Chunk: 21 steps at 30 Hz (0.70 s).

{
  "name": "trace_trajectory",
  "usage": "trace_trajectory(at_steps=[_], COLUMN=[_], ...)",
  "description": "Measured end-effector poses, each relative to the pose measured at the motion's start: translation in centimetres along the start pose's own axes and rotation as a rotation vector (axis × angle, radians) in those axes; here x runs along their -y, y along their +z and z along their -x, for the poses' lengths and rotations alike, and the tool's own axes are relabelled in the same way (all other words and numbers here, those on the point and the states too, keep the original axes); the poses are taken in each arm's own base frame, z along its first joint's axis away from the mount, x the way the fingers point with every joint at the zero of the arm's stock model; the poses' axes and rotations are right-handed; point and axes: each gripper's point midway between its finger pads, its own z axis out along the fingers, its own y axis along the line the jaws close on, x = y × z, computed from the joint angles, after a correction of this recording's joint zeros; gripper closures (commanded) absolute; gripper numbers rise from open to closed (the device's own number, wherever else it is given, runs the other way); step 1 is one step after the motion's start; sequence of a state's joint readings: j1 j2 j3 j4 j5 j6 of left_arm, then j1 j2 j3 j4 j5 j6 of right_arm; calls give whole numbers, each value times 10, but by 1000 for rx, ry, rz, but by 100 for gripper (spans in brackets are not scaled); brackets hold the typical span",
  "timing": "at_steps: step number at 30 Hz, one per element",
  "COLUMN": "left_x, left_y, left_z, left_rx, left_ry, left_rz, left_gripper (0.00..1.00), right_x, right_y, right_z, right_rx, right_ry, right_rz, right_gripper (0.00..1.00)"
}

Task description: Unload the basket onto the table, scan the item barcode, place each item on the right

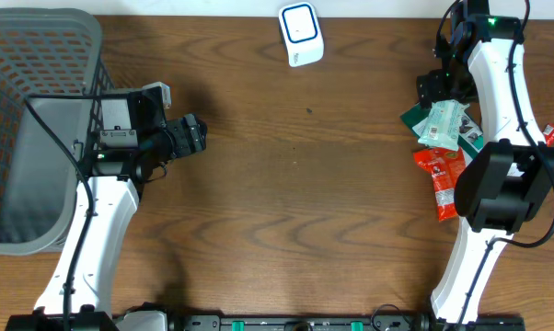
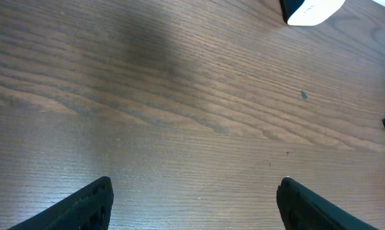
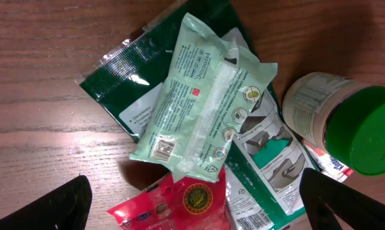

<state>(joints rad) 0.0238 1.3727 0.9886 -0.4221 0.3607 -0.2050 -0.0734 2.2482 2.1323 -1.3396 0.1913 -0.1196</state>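
table (image 1: pixel 305 184): brown wood, with bare grain across the middle between the two arms.
basket (image 1: pixel 38 55): grey mesh, at the left edge of the table, just beside the left arm.
scanner (image 1: pixel 301 34): a small white box with a blue-ringed face, at the far edge near the middle, well apart from both grippers. its corner also shows at the top of the left wrist view.
pile: packets heaped on the right side of the table. in the overhead view the right arm covers part of it.
pale green packet (image 3: pixel 205 121): uppermost in the pile, lying flat and slanted.
barcode (image 3: pixel 162 149): faces up near the pale green packet's lower left corner, uncovered.
dark green packet (image 3: pixel 132 80): under the pale green packet, sticking out to the upper left.
red packet (image 3: pixel 173 206): tucked under the lower end of the pale green packet, at the bottom of the right wrist view.
printed part of the dark green packet (image 3: pixel 269 156): white and green, partly under the pale green packet, on its right.
jar (image 3: pixel 346 124): green lid, standing upright with the lid on top, just beside the pile on the right. it cannot be told whether it touches the packets.
left gripper (image 2: pixel 196 198): fingers spread wide over bare wood, nothing between them, near the basket.
right gripper (image 3: pixel 194 191): fingers spread as wide as they go, above the pile, one at each lower corner of its wrist view. no packet is pinched.
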Motion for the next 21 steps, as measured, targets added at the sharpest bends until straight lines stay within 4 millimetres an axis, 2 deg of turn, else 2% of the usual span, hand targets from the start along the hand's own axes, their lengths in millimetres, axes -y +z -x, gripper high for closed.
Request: trace_trajectory(at_steps=[7,9,11,13,14,16,21], left_x=[0,0,0,0,0,0,0], left_y=[0,0,0,0,0,0,0], left_z=[0,0,0,0,0,0,0], left_rx=[-1,0,0,1,0,0,0], left_ry=[0,0,0,1,0,0,0], left_rz=[0,0,0,0,0,-1,0], left_gripper=[18,18,18,18,18,18,18], right_x=[1,2,6,13,18,26,40], right_y=[-3,-13,-35,-72,-103,-153,-270], right_z=[0,1,2,0,-2,-12,-58], right_rx=[7,30,76,159,231,345,631], right_ry=[1,5,13,28,40,62,109], right_rz=[0,-3,-8,-18,-26,-40,-72], right_gripper=[1,1,1,1,1,1,1])
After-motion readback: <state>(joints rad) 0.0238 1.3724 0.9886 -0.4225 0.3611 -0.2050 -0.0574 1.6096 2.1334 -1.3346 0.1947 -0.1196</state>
